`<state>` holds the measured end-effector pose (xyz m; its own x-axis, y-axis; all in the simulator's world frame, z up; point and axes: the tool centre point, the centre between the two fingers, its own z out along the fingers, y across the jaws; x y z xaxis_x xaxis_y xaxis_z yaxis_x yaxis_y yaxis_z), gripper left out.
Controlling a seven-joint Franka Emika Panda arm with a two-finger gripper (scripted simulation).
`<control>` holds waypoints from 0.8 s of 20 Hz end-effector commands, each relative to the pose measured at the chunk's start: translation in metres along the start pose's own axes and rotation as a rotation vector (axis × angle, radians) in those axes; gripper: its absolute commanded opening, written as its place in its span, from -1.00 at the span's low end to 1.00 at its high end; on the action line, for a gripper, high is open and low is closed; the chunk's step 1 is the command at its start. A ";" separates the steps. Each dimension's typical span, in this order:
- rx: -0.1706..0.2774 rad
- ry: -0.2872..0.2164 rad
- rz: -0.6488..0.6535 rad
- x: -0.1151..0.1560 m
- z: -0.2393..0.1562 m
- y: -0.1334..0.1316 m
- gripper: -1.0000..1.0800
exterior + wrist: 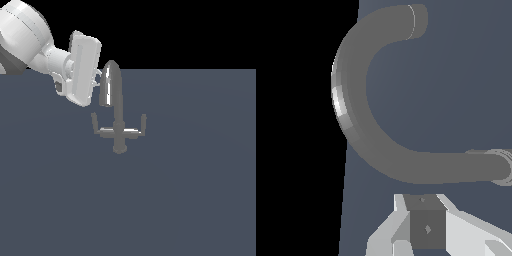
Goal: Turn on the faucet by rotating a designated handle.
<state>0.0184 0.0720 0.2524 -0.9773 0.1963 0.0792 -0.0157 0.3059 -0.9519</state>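
The faucet [119,131] stands in the middle of the exterior view, and its arched spout [110,82] leans toward the exterior view's left. A crossbar carries two upturned levers. The handle [94,122] is the lever on the exterior view's left, under the spout's mouth. My gripper [97,77] hangs beside the top of the spout, above the handle and apart from it. In the wrist view the spout's arch [356,120] fills the frame just beyond my gripper [425,222], whose fingers are shut with nothing between them. The handle is out of the wrist view.
The other lever [143,122] ends the crossbar on the exterior view's right. The faucet rests on a flat blue-grey surface [190,190]. The white arm [25,35] comes in from the upper part of the exterior view's left.
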 end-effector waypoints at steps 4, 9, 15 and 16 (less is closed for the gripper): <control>0.061 -0.026 -0.158 -0.010 -0.003 0.025 -1.00; 0.117 -0.042 -0.298 -0.018 -0.005 0.049 -1.00; 0.186 -0.053 -0.464 -0.025 -0.006 0.078 -1.00; 0.197 -0.054 -0.490 -0.026 -0.006 0.083 -1.00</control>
<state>0.0421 0.0959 0.1808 -0.8752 0.0332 0.4827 -0.4694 0.1837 -0.8637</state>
